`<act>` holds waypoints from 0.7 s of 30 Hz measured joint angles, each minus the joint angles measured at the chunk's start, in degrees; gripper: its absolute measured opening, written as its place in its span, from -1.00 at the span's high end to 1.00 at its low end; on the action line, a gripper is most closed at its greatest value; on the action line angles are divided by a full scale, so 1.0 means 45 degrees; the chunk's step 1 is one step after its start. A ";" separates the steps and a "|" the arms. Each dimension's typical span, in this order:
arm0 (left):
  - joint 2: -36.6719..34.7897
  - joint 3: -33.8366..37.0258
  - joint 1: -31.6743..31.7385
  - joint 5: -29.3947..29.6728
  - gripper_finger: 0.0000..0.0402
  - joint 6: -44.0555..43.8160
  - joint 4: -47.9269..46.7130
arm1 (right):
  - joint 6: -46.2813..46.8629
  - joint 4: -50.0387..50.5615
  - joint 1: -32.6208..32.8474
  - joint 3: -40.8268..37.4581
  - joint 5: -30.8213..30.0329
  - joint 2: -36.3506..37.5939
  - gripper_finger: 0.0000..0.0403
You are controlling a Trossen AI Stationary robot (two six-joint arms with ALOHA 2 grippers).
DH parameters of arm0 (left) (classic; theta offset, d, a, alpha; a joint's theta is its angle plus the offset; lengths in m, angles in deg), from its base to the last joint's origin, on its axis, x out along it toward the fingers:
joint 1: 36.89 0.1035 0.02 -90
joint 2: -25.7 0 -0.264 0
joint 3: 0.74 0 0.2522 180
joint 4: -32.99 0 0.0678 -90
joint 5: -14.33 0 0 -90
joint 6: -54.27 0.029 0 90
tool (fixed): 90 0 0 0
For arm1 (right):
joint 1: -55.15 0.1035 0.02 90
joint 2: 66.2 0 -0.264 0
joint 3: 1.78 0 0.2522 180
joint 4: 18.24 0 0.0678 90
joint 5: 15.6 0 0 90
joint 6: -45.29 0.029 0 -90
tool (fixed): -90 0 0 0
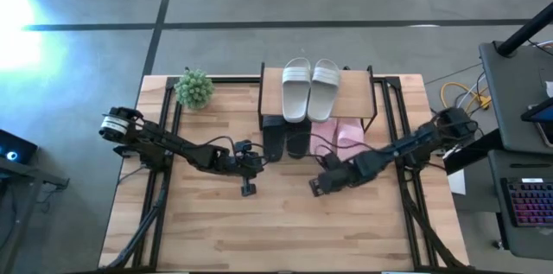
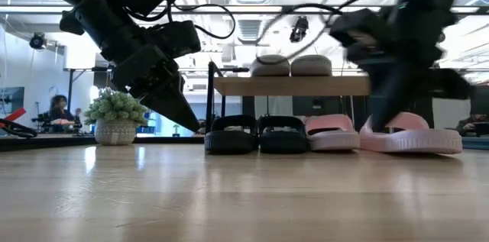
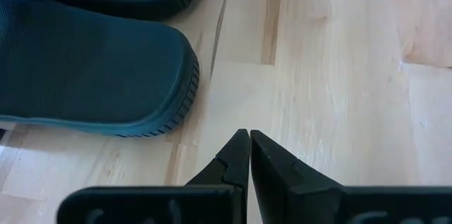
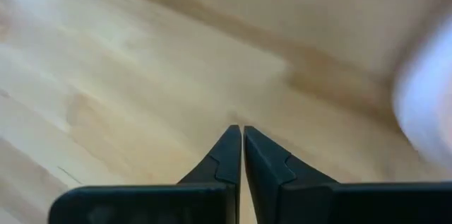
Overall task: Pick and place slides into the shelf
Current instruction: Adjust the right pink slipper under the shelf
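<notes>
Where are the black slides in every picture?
High view: the black slides lie at the picture's middle, under the front edge of the shelf.
Low view: middle of the picture, side by side under the shelf, left of the pink slides.
Left wrist view: black soles fill the picture's upper left.
Right wrist view: not in it.
Shared landmark: the shelf, in the high and low views.

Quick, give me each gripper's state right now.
Left gripper: shut, holding nothing, beside the black slides.
Right gripper: shut, holding nothing, over bare table.
</notes>
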 joint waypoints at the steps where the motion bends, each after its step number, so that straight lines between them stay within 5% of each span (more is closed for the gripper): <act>1: 0.0000 0.0000 0.0000 0.0000 1.00 0.0003 0.0002 | 0.0623 0.0344 0.0340 -0.0035 -0.0002 0.0094 0.95; 10: 0.0000 0.0000 0.0019 0.0000 1.00 0.0018 0.0001 | 0.4485 0.3336 0.2139 -0.0324 -0.0151 0.0172 0.95; 21: 0.0000 0.0000 0.0019 0.0003 1.00 0.0023 -0.0005 | 0.4520 0.3419 0.1332 -0.1766 -0.0406 0.0227 0.95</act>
